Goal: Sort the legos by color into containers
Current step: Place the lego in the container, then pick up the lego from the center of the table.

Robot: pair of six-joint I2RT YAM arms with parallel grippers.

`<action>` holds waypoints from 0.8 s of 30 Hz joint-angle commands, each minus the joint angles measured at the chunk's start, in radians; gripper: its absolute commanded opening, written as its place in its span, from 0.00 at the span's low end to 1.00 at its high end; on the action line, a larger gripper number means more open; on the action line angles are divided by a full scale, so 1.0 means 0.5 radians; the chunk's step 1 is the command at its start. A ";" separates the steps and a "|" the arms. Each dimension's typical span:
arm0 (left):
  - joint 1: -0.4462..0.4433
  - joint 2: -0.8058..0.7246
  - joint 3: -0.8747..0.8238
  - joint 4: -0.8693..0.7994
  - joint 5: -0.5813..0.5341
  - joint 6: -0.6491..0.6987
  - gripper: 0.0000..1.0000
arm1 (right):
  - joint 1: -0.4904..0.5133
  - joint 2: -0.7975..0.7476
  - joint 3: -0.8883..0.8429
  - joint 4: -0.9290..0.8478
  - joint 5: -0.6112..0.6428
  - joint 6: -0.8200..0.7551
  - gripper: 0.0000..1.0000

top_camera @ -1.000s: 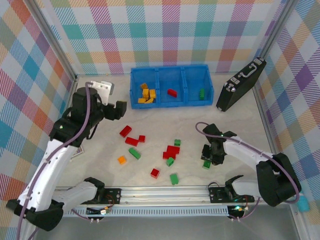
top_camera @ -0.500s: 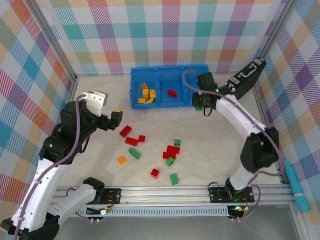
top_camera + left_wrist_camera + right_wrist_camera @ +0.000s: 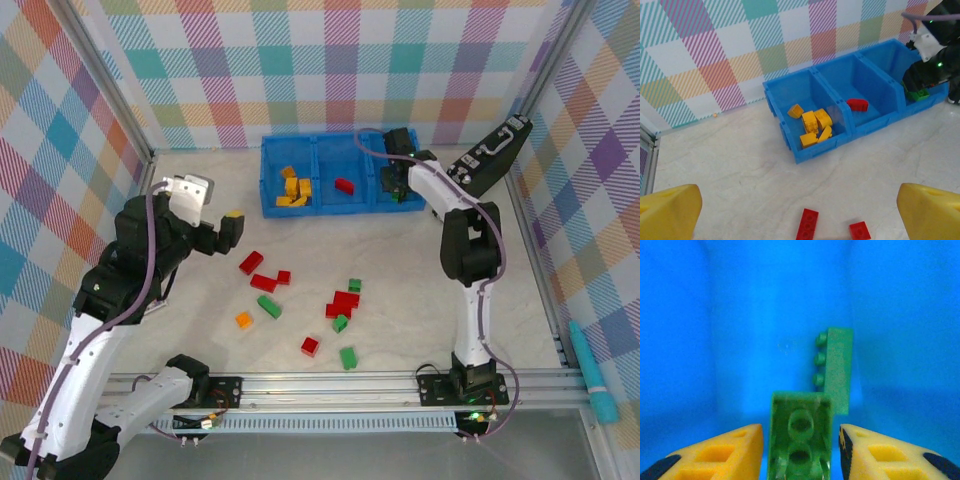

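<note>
Jaws of your right gripper (image 3: 801,446) stand slightly apart inside the right-hand compartment of the blue bin (image 3: 340,208), with a slim gap on either side of the green brick (image 3: 801,422) between them. A second green brick (image 3: 837,371) lies just beyond. Your left gripper (image 3: 800,210) hovers over the tabletop (image 3: 420,290), jaws spread wide and empty. Orange-yellow bricks (image 3: 814,126) sit in the left compartment, one red brick (image 3: 857,104) in the middle. Other loose bricks (image 3: 345,300) lie scattered on the tabletop.
</note>
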 commanded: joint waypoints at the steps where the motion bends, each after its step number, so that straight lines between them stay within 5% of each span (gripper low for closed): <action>1: -0.019 0.006 0.069 -0.076 0.041 0.030 1.00 | -0.007 0.057 0.158 -0.009 -0.013 -0.018 0.47; 10: -0.019 0.076 0.142 -0.131 -0.036 0.093 1.00 | -0.004 -0.213 0.008 0.031 -0.285 -0.043 0.53; 17: -0.019 0.053 0.120 -0.104 -0.091 0.150 1.00 | 0.071 -0.920 -0.818 0.229 -0.480 -0.139 0.64; 24: -0.019 0.030 0.074 -0.067 -0.059 0.165 1.00 | 0.301 -1.333 -1.395 0.108 -0.609 0.319 0.72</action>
